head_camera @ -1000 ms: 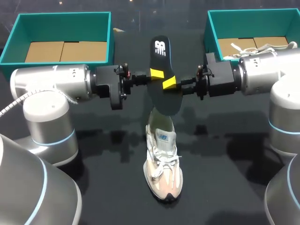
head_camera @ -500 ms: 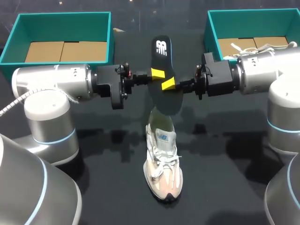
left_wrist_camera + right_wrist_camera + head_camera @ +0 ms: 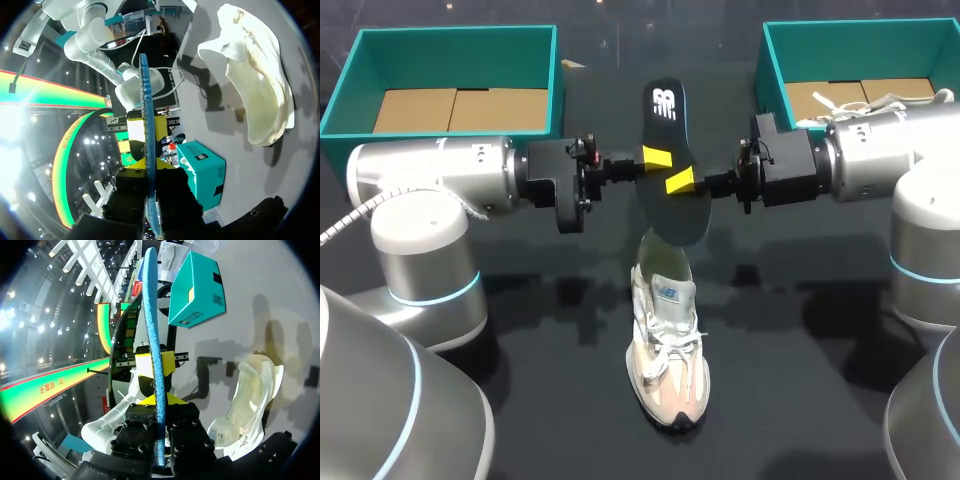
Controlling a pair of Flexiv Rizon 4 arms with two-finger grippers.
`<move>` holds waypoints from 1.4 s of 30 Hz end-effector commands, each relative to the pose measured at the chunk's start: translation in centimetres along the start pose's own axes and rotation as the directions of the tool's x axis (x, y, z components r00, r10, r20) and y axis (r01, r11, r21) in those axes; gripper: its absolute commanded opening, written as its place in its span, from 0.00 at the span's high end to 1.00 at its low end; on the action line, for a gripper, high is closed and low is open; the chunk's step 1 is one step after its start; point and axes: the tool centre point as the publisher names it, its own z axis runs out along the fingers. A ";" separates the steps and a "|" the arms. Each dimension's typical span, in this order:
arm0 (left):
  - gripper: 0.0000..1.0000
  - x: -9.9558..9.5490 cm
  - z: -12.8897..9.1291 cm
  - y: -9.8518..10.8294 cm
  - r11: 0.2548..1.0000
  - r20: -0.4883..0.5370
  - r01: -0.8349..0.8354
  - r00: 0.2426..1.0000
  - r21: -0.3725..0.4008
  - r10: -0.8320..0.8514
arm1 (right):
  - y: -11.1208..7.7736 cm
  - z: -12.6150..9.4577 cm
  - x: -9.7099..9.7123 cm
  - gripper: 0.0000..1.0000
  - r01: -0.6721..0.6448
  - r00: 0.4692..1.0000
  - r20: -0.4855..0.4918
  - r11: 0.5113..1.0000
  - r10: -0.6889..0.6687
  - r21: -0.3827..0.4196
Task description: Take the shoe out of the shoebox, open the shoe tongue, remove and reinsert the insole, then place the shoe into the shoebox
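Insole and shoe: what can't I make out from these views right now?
1. Head view: the insole hides the back rim of the shoe's heel with its lower end; whether they touch cannot be told.
2. Head view: the right arm covers most of the second shoe in the right shoebox.
3. Both wrist views: the insole shows edge-on only, so its faces are hidden.

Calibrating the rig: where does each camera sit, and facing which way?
Head view: above and behind, looking down on the table; both arms enter, left gripper and right gripper clamping the insole above the shoe.
Left wrist view: on the left wrist, looking along its own gripper at the edge-on insole; its tips show.
Right wrist view: on the right wrist, facing the opposite way; own tips show.
Both wrist views share insole, shoe, opposite gripper.
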 end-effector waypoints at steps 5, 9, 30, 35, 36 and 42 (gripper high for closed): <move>0.00 -0.4 -1.9 -1.0 0.995 -0.036 0.084 0.996 0.058 -0.082 | 0.7 -0.7 -0.6 1.00 0.027 1.000 0.003 0.999 -0.027 -0.024; 0.00 -0.9 -3.8 -1.7 0.975 -0.094 0.196 0.978 0.105 -0.186 | 1.0 -1.3 -0.6 1.00 0.075 0.997 0.006 0.997 -0.075 -0.036; 0.00 -1.3 -6.6 -2.1 0.963 -0.371 0.265 0.900 0.051 -0.228 | 1.6 -2.0 -0.7 1.00 0.240 0.971 0.021 0.970 -0.240 -0.023; 0.00 -0.2 -7.6 -2.2 0.984 -0.612 0.147 0.770 -0.100 -0.177 | 2.6 -1.7 -1.5 1.00 0.360 0.932 0.063 0.931 -0.356 -0.054; 0.00 -0.2 -7.6 -2.2 0.984 -0.612 0.147 0.770 -0.100 -0.177 | 2.6 -1.7 -1.5 1.00 0.360 0.932 0.063 0.931 -0.356 -0.054; 0.00 -0.2 -7.6 -2.2 0.984 -0.612 0.147 0.770 -0.100 -0.177 | 2.6 -1.7 -1.5 1.00 0.360 0.932 0.063 0.931 -0.356 -0.054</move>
